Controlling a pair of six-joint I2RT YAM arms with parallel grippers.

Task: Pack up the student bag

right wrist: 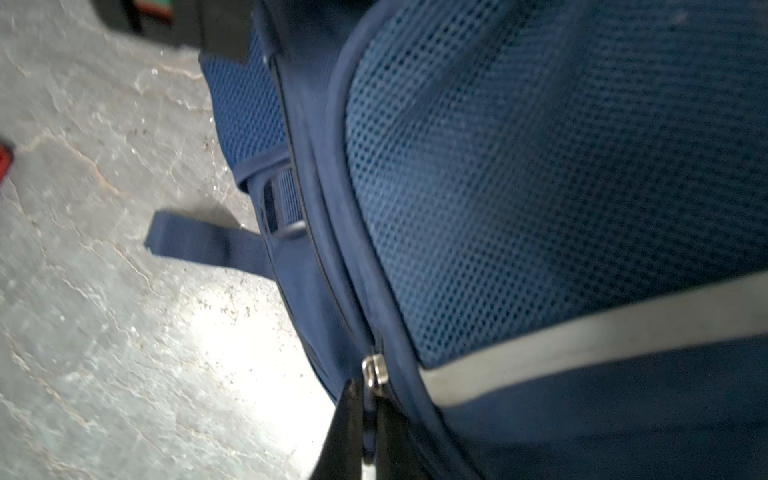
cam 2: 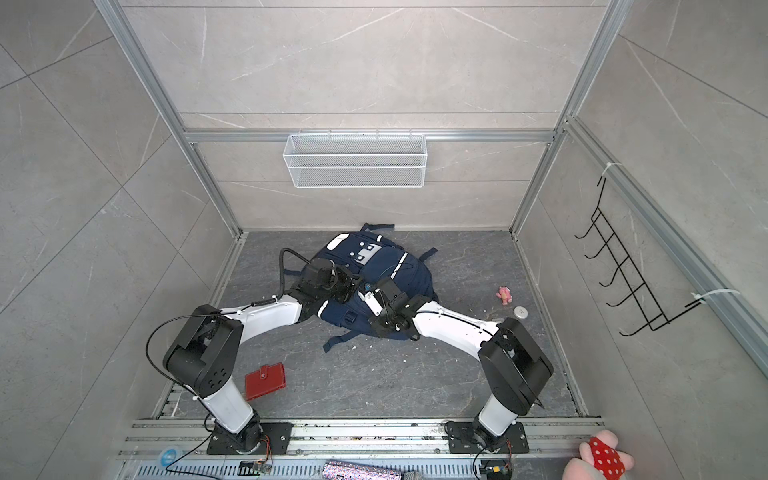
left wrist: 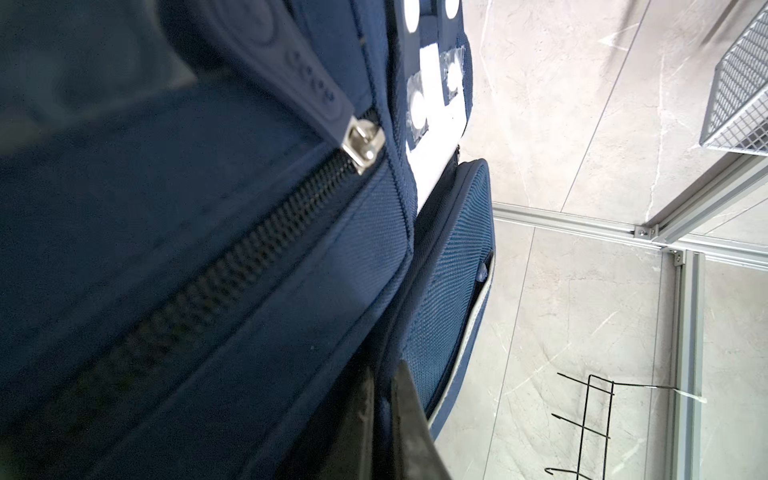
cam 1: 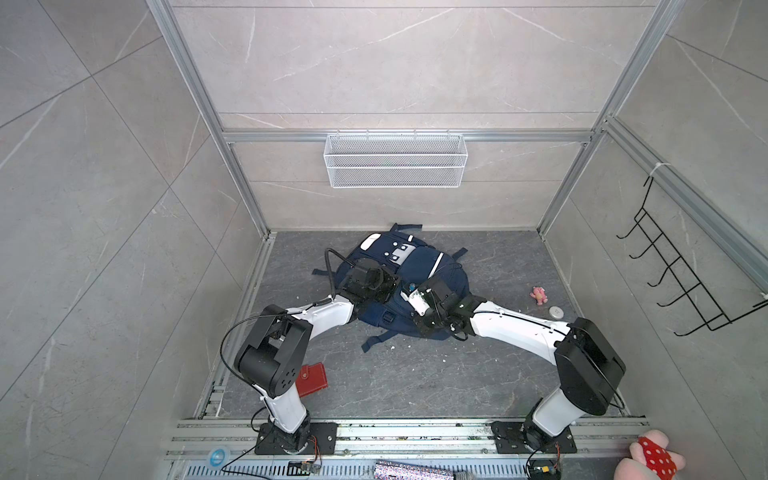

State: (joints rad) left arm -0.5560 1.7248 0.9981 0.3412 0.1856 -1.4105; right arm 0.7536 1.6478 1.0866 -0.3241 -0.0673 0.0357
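Observation:
The student bag [cam 1: 419,266] [cam 2: 388,266], a navy backpack with white stripes and grey-white patches, lies flat on the dark floor near the back wall. Both grippers rest on top of it. My left gripper [cam 1: 388,286] [left wrist: 384,374] is shut, pinching a fold of the bag's blue fabric beside a closed black zip [left wrist: 257,249] with a silver slider [left wrist: 365,143]. My right gripper [cam 1: 406,293] [right wrist: 368,399] is shut on the pull tab under a silver zip slider [right wrist: 374,370], next to a mesh side pocket [right wrist: 519,166] and a grey stripe. What is inside the bag is hidden.
A red wallet [cam 1: 313,380] lies by the left arm's base. A small pink toy [cam 1: 539,295] and a round white object [cam 1: 555,312] sit right of the bag. A white wire basket [cam 1: 395,160] hangs on the back wall and a black hook rack [cam 1: 685,270] on the right wall.

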